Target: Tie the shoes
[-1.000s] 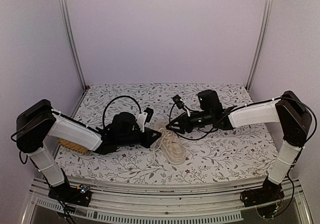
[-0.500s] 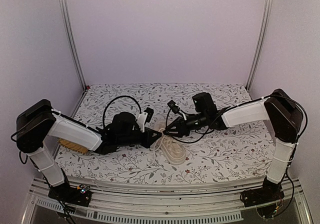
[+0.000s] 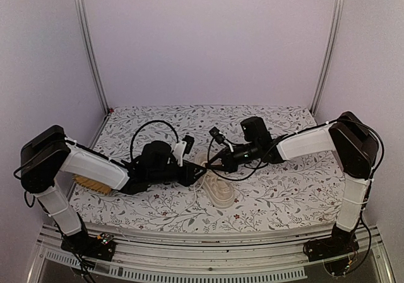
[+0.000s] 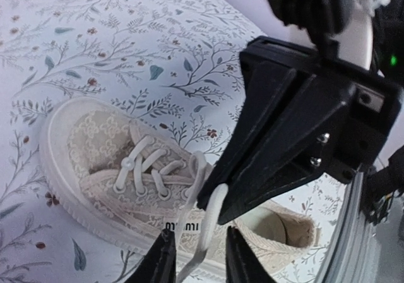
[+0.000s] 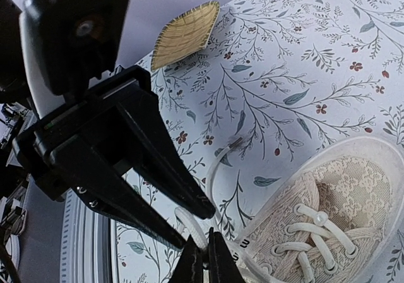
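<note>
Over sneaker [image 3: 218, 192], right pincer [image 5: 203, 261] clenched on lace [image 4: 205, 227], left pincer [image 4: 197, 262] parted, tips crowded.

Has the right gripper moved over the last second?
Yes. The right gripper slid left toward the shoe, which stayed put, and shut on a lace.

left claw [image 4: 201, 258] reaching right, slightly parted, right claw [image 5: 205, 254] reaching left, pinched closed
</note>
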Robot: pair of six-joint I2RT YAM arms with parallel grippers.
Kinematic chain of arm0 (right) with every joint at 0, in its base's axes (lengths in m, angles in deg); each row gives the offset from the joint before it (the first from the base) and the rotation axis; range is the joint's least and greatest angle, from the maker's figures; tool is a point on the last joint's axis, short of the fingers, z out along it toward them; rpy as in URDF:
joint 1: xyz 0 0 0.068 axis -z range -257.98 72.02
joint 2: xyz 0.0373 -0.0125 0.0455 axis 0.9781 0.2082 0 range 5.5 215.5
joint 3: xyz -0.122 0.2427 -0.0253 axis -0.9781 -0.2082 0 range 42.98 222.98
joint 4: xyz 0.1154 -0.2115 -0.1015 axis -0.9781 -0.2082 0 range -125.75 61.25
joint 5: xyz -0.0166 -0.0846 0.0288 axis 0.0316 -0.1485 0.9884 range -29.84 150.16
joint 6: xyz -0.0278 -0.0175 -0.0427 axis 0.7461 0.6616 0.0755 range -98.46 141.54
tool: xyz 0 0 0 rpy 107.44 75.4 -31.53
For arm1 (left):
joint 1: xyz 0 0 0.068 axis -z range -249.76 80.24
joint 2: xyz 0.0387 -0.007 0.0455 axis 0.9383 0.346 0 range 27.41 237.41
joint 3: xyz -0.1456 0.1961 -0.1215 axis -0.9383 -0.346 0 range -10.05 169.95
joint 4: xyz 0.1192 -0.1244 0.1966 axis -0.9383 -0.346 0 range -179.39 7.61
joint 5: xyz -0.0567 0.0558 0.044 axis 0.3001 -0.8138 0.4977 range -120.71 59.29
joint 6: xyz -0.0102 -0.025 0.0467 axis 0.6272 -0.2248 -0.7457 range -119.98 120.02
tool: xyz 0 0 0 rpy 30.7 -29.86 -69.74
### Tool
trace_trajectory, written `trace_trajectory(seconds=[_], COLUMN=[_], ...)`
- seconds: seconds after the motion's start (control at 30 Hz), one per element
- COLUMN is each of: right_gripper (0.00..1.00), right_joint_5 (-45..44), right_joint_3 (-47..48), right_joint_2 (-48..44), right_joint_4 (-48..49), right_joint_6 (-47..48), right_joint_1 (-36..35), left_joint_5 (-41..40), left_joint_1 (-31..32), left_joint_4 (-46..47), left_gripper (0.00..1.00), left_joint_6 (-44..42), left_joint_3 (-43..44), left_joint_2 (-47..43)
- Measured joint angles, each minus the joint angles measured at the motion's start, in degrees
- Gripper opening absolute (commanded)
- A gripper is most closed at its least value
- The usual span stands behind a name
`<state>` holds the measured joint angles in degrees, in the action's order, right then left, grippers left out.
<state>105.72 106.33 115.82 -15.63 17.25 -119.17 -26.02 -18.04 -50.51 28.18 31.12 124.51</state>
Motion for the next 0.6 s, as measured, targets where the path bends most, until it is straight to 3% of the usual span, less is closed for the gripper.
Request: trace_trajectory(seconds=[0.13, 0.27, 0.6], right_gripper=[0.02, 0.02, 0.02], right_joint_5=[-0.1, -0.2, -0.4], right_joint_3=[-0.2, -1.1, -1.6], right_joint_2=[-0.1, -0.5, -1.0], right_joint_4=[0.0, 0.0, 0.0], right_joint_6=[0.2, 0.3, 0.3], right_joint_1=[0.0, 0.0, 0.0], left_joint_5=[-0.4, -0.6, -0.7], left_joint_1=[-0.8, -3.0, -5.2], left_joint_4=[0.5, 0.5, 0.8], left_gripper=[0.50, 0.55, 0.50], left_joint_6=[0.7, 1.2, 2.0], left_joint_3=[-1.8, -5.8, -6.4], left_joint_2=[-0.4, -1.7, 0.0])
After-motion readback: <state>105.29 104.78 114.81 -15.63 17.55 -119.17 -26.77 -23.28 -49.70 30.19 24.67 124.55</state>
